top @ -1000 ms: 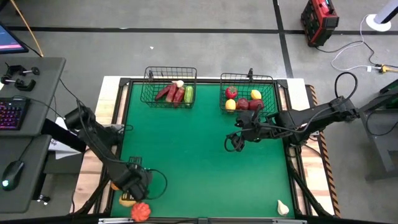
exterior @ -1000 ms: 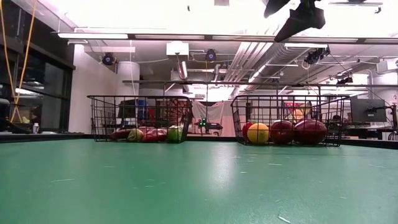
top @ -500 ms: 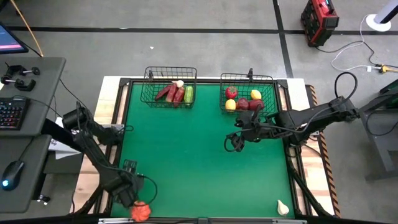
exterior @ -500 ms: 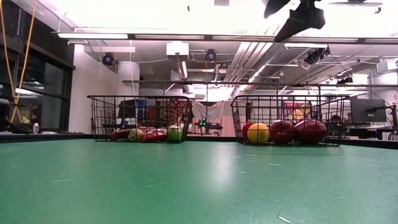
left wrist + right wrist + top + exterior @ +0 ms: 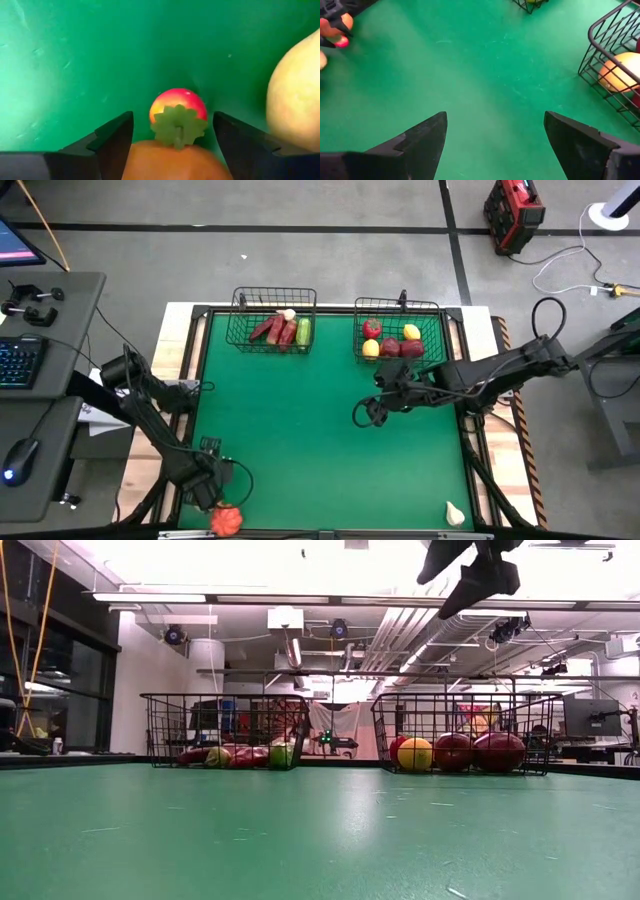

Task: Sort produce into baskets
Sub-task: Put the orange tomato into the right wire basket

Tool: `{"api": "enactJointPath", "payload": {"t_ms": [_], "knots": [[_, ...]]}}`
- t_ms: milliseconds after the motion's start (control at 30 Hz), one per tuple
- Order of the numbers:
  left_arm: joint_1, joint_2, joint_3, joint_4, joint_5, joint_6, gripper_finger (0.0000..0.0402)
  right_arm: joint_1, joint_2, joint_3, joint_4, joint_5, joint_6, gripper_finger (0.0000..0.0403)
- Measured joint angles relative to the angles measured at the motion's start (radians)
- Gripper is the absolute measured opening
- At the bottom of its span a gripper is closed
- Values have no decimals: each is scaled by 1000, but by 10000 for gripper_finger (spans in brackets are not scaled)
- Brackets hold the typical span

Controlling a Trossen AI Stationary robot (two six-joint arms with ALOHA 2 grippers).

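My left gripper [image 5: 214, 498] is open at the table's near left corner. In the left wrist view its fingers [image 5: 115, 145] stand on either side of an orange produce piece [image 5: 175, 162]. A green leafy cap [image 5: 179, 125] and a red-yellow round piece [image 5: 177, 102] lie just beyond it, and a pale yellow piece [image 5: 295, 95] lies beside them. The high view shows a red-orange piece [image 5: 226, 518] there. My right gripper [image 5: 362, 415] is open and empty above the mat, near the right basket [image 5: 398, 308]. The left basket [image 5: 272, 292] holds maroon, red, green and white pieces. My left gripper points down with its open fingers on either side of the orange piece [image 5: 150, 155], which lies on the mat. I cannot tell whether the fingers touch it.
A white produce piece [image 5: 455, 513] lies at the near right corner. The right basket holds red, yellow and maroon pieces [image 5: 452, 752]. Both baskets stand along the far edge. The middle of the green mat [image 5: 300, 420] is bare.
My left gripper has gone toward the table's near left corner and now stands over the pieces there, hiding the yellow piece in the high view. My right gripper has barely moved.
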Motion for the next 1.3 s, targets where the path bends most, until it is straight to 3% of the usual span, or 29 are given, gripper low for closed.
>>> {"api": "enactJointPath", "payload": {"t_ms": [200,467,667,767,933,1033,1167,1300], "knots": [[0,0,-29,88,0,-33,203,0,26,0,0,-29,0,326],[1,-15,-37,92,-1,-81,92,0,30,0,10,-27,-3,326],[47,-133,-38,44,-8,-77,90,0,10,0,28,-27,-13,326],[99,-237,-38,25,-66,-70,90,0,-23,0,73,-25,-33,326],[298,-410,-31,90,-254,43,94,0,-111,0,266,60,-94,326],[485,-451,-27,280,-341,186,97,0,-156,0,417,149,-182,326],[732,-404,-26,662,-307,433,95,0,-183,0,590,294,-308,326],[926,-257,-21,1032,-258,581,95,0,-184,0,690,367,-406,326]]}}
